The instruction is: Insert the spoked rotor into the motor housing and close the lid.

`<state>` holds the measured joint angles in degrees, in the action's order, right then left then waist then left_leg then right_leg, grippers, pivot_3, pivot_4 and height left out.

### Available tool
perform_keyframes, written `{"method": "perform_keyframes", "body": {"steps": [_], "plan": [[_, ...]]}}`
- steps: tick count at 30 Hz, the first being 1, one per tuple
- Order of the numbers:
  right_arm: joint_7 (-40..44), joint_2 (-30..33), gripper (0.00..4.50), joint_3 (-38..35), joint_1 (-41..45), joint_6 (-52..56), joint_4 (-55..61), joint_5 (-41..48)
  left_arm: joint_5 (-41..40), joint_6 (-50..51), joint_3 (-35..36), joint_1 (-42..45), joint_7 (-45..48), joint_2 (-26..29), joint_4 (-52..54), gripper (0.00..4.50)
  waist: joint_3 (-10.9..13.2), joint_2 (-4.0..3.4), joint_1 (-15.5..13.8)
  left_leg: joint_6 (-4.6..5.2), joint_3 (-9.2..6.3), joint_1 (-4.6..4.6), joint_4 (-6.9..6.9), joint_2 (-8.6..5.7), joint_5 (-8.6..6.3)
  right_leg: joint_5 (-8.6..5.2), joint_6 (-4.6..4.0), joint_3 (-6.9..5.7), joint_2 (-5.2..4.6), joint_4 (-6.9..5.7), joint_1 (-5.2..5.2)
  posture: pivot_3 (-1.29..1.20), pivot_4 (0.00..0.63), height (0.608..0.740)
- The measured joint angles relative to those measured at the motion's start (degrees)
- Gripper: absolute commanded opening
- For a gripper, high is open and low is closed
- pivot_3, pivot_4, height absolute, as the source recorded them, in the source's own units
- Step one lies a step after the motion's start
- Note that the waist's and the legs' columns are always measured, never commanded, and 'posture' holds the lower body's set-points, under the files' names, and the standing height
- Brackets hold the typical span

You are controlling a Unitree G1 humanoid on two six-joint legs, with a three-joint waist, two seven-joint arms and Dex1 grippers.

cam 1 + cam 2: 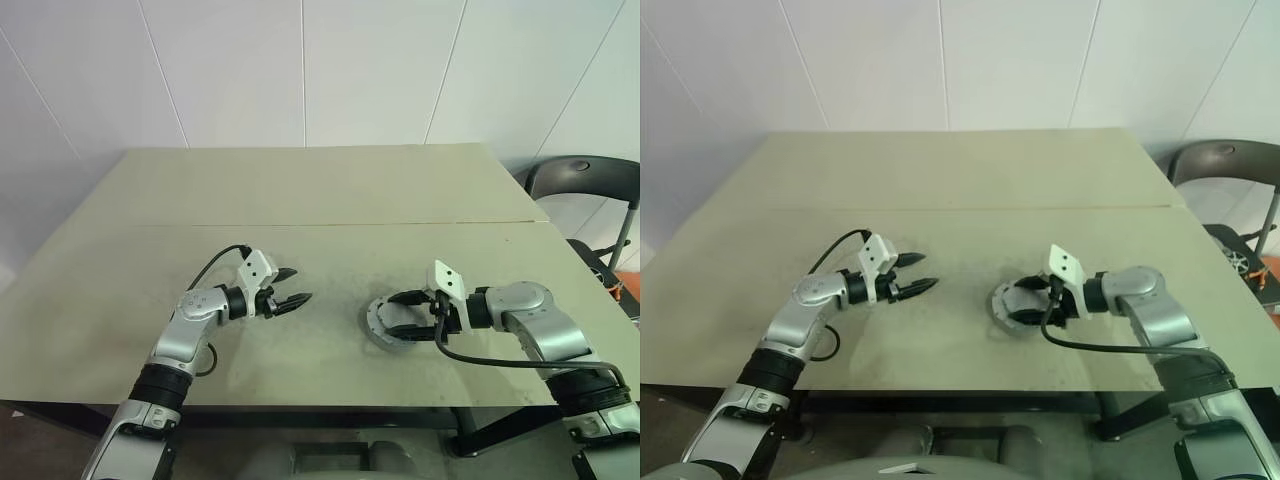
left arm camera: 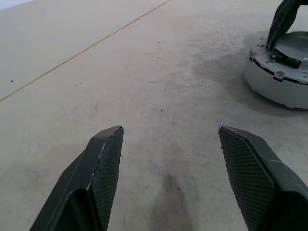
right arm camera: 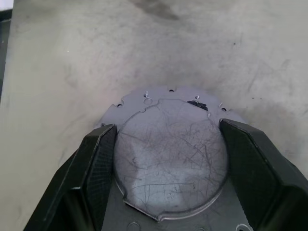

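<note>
On the grey table (image 1: 300, 190) there is one motor housing (image 1: 385, 325), a short round silver-grey puck, lying at about 4 o'clock from the middle of the tabletop, near the front edge. Seen from the right wrist, a round scratched metal lid (image 3: 171, 159) lies on its top and covers the inside, so I cannot tell what is in the housing; around the lid a notched flange with small holes shows. The spoked rotor I cannot make out anywhere on the table. There are two grippers. The right gripper (image 1: 410, 315) reaches over the housing from its 3 o'clock side, with one black finger (image 3: 96, 163) on each side of the lid; the fingers stand wide and seem just beside the lid's edge, but a firm grip I cannot confirm. The left gripper (image 1: 288, 287) is at 9 o'clock from the housing, well apart from it, just above the bare table, its two fingers (image 2: 103, 163) spread wide with nothing between them. One dark chair (image 1: 590, 185) stands past the table's right edge, at about 2 o'clock.
</note>
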<state>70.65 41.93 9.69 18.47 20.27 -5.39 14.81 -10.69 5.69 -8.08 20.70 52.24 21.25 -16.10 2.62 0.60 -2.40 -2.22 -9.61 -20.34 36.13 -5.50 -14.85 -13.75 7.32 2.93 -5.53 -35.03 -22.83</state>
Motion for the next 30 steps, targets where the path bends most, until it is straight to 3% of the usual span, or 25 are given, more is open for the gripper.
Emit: {"method": "perform_keyframes", "body": {"steps": [30], "plan": [[-1.74, -0.44, 3.04, 0.85, -0.23, -2.08, -0.66, -0.38, 0.0, 0.0, -0.02, 0.22, 0.0, -0.18, -0.01, 3.37, -0.02, 0.02, 0.15, 0.0, 0.01, 0.15, 0.04, 0.04, 0.0, -0.01, -0.01, 0.0, 0.03, -0.03, 0.13, 0.0, 0.0, 0.74]]}}
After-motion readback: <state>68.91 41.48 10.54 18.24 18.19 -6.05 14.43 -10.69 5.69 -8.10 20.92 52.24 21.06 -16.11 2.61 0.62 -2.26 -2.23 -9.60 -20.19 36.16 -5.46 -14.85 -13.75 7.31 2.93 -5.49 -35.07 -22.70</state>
